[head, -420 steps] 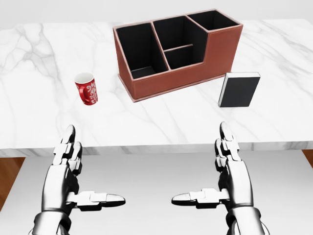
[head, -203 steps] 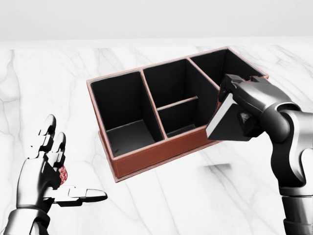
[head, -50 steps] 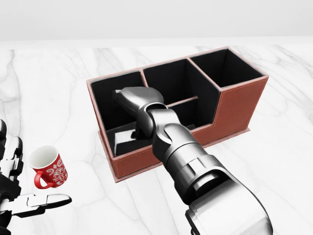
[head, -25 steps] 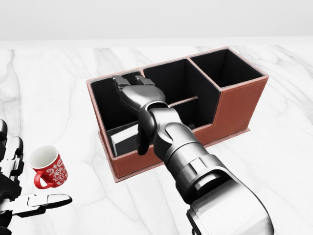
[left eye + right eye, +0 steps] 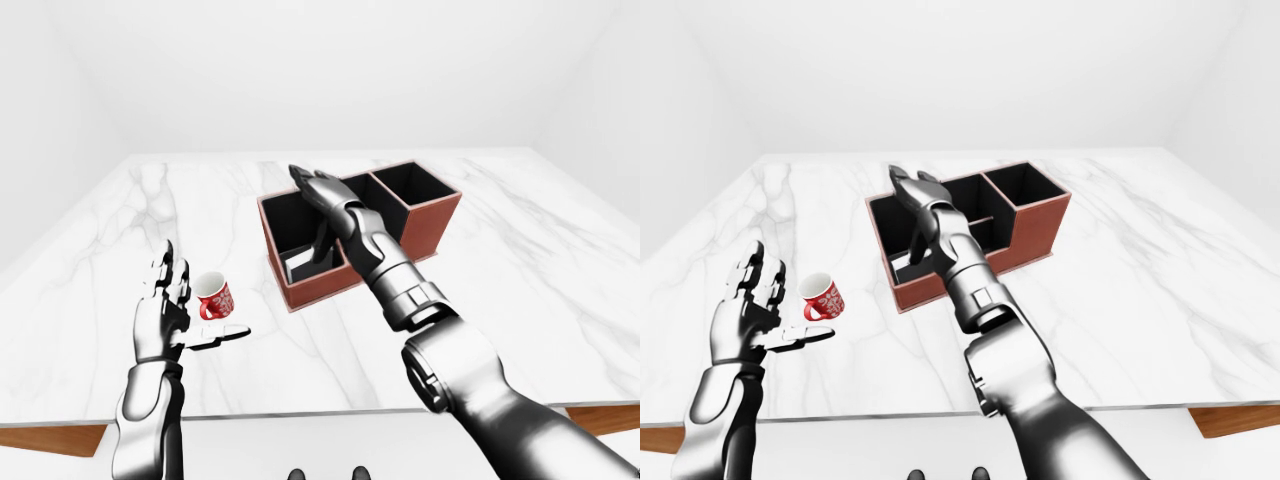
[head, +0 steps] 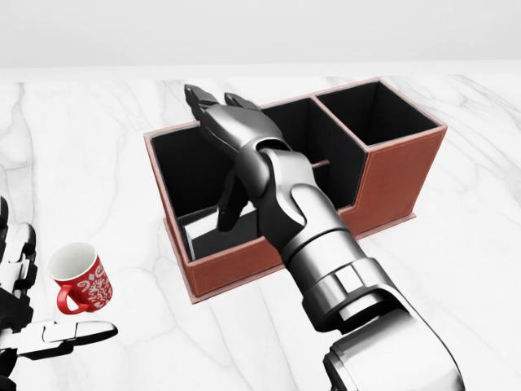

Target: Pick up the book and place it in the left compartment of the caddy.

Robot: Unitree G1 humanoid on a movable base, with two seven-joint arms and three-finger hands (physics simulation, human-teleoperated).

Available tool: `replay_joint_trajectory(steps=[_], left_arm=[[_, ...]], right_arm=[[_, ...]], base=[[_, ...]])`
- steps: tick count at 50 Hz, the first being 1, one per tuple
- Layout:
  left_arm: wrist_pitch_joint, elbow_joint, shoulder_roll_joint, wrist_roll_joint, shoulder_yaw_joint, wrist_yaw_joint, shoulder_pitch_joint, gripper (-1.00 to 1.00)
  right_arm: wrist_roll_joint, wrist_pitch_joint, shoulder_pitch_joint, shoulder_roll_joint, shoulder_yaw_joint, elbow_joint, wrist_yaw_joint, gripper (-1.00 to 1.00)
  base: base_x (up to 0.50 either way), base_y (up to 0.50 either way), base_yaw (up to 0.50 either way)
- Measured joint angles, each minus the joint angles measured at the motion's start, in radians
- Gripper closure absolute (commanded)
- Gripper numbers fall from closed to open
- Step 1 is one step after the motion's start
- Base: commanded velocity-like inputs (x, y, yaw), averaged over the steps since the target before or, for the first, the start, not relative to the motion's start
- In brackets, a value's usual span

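Book [image 6: 213, 230] sits in caddy [image 6: 391, 175] left compartment, centre-left of head view. Right hand [image 6: 221, 122] above it, fingers spread, holding nothing. Placement looks done; next, pull arm clear. Left hand [image 5: 165, 305] open near mug [image 6: 81, 279].

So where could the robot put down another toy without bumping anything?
Plenty of bare marble table lies right of the caddy, and more between the caddy and the red mug. It is crowded at the caddy's left compartment, where the book sits under the open right hand, and by the mug, beside the open left hand.
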Motion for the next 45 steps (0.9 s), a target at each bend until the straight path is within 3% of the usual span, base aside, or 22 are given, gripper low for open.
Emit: replay_joint_trajectory(steps=[11, 28, 45], left_arm=[[0.000, -0.034, 0.002, -0.013, 0.003, -0.001, -0.006, -1.00], [0.000, -0.220, -0.021, -0.061, 0.040, -0.043, 0.046, -1.00], [0.000, -0.433, -0.081, -0.109, 0.095, -0.131, 0.127, -1.00]], right_arm=[[0.100, 0.000, 0.183, -0.041, -0.024, -0.508, 0.150, -1.00], [0.253, 0.000, 0.520, -0.148, -0.097, -1.296, 0.258, -1.00], [0.408, 0.000, 0.845, -0.160, -0.150, -1.779, 0.154, -1.00]], base=[[0.00, 0.00, 0.00], [0.00, 0.00, 0.00], [0.00, 0.00, 0.00]])
